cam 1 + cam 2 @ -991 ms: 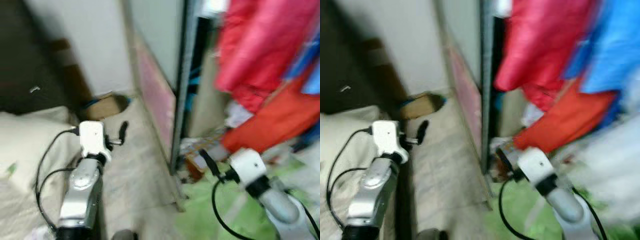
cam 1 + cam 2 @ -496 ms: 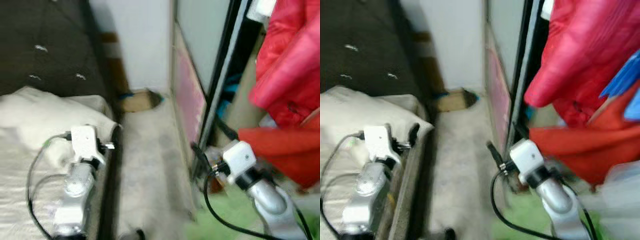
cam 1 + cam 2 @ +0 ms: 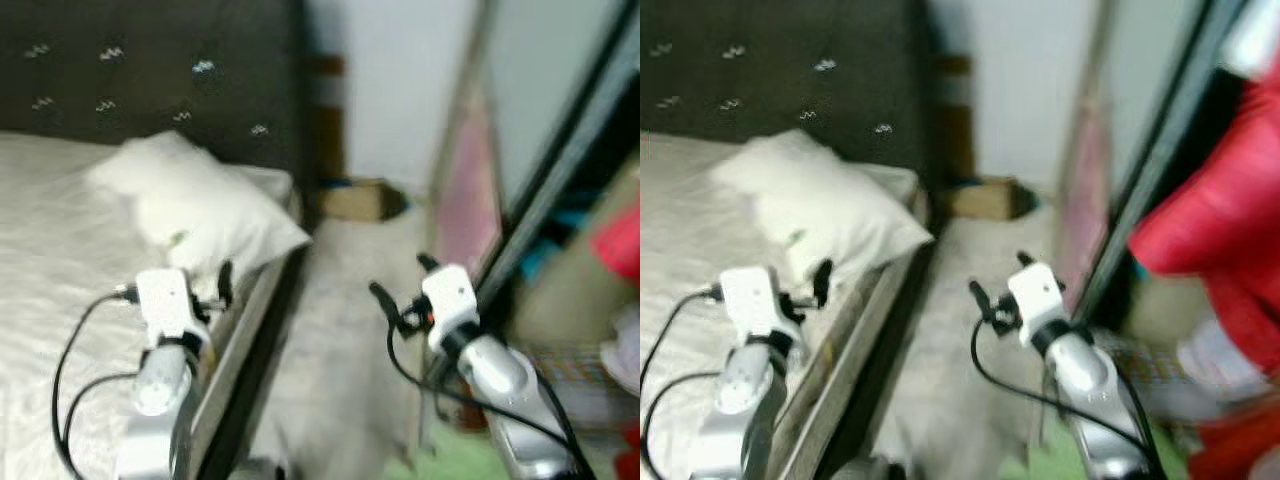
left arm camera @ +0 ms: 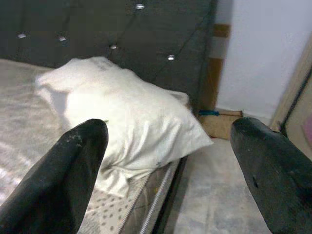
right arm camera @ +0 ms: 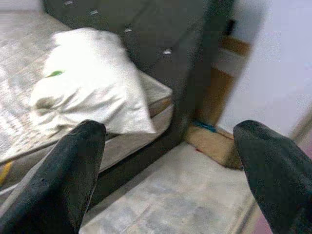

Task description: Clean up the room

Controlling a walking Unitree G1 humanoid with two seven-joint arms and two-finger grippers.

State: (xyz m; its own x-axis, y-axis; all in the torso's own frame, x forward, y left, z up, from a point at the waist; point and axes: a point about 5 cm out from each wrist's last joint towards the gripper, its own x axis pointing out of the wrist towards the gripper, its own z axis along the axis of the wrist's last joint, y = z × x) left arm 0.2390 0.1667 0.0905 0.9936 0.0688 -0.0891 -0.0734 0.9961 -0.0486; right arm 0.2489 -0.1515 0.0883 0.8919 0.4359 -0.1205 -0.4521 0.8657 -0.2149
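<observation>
Both claws are wide open and hold nothing: left claw (image 4: 165, 175) over the bed (image 3: 60, 230) edge, right claw (image 5: 170, 170) above the floor (image 3: 340, 330).

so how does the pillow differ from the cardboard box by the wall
The pillow is white, soft and rumpled; the cardboard box is brown and stiff-edged. The pillow lies on the bed against the dark headboard; the box sits down on the floor at the foot of the wall. The pillow looks larger. Neither gripper touches either one.
</observation>
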